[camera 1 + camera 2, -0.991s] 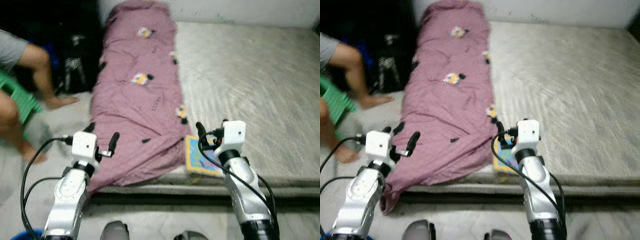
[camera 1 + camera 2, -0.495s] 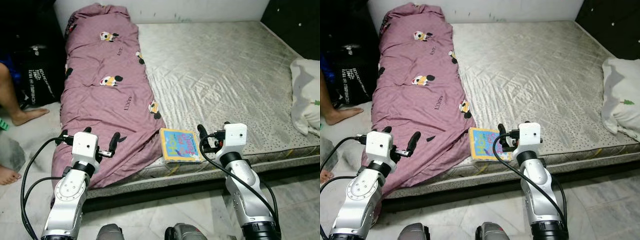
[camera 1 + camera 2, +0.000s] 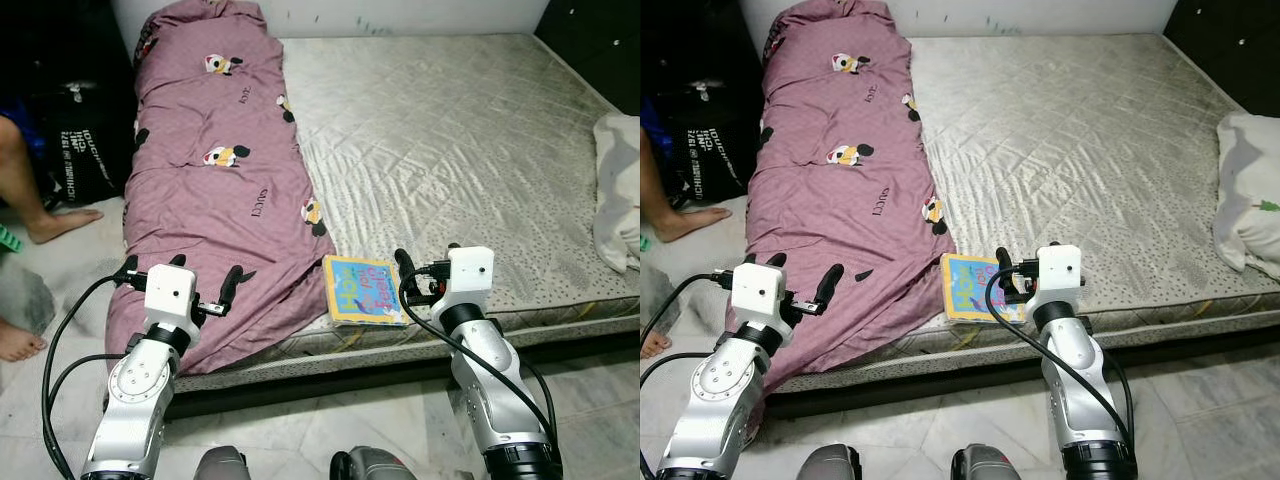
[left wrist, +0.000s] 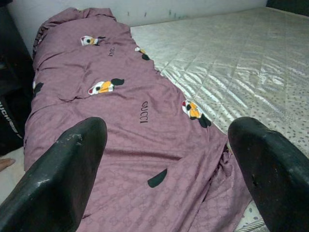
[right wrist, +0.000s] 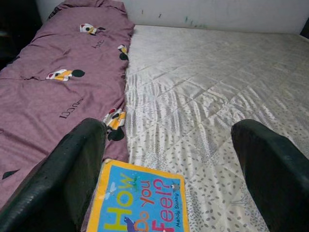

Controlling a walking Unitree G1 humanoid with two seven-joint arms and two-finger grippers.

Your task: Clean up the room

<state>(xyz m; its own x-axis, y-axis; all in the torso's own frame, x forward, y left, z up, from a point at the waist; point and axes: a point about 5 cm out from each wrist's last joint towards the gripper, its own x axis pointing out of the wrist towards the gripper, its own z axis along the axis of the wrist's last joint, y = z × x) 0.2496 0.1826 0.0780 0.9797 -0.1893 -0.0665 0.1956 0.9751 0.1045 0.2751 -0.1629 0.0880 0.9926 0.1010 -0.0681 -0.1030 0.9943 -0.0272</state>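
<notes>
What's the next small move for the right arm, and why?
Probably lower the right gripper, open, onto the book. The book lies flat at the mattress edge just ahead of its fingers, beside the purple blanket, and nothing is held yet.

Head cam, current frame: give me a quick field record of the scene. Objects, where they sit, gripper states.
surface: mattress on a low dark base, bare quilted top
blanket: purple blanket along the mattress's left side, its near end draped over the front edge
book: "How Do You Feel?" book flat at the front edge, beside the blanket
pillow: white pillow at the right edge
left gripper: jaws open, over the blanket's near end, holding nothing
right gripper: jaws open, just right of the book
person: bare legs on the floor, left
</notes>
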